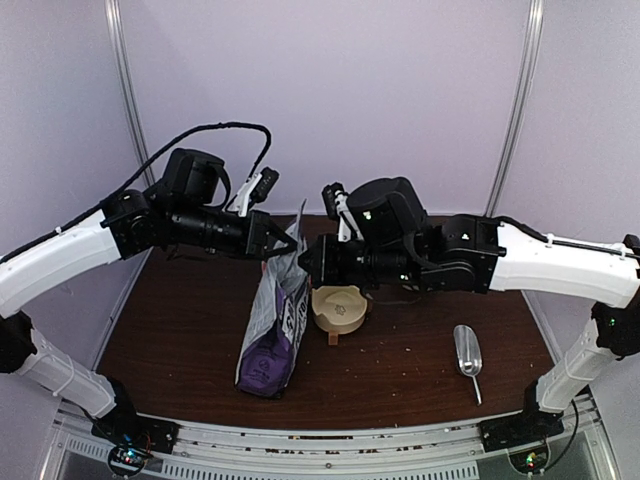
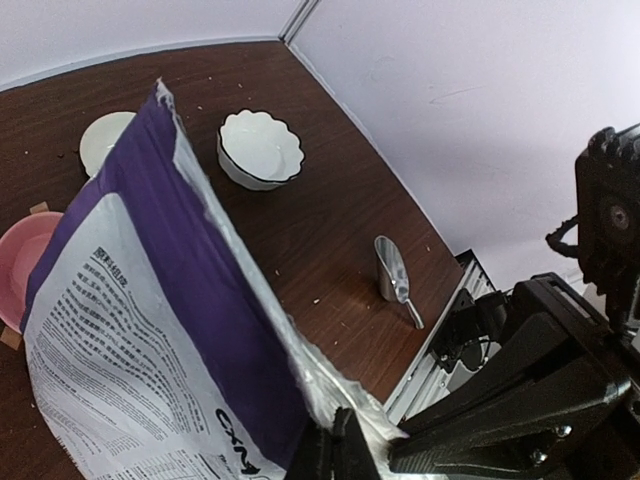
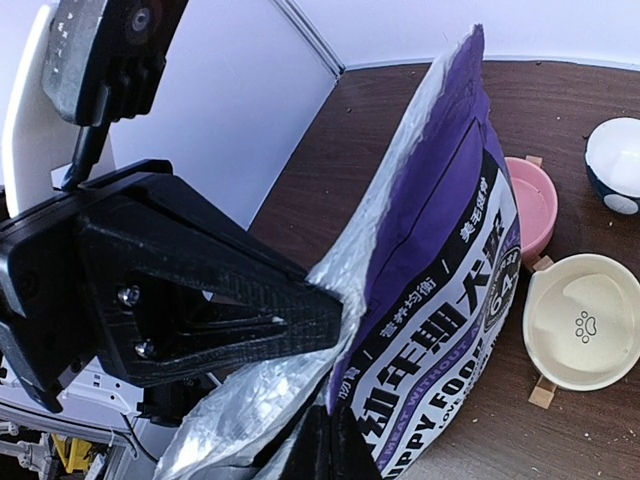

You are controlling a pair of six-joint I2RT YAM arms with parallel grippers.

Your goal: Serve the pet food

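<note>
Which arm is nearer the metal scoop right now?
Right. The right gripper pinches the top edge of the bag on the side facing the scoop, its arm passing behind it. The left gripper pinches that edge from the far side.

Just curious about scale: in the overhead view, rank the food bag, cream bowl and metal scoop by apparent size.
Largest: food bag.
Then cream bowl.
Smallest: metal scoop, longer than the bowl but much narrower.

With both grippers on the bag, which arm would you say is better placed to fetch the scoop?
Right. The scoop lies on the right, near the right arm's base; the left gripper can hold the bag meanwhile.
</note>
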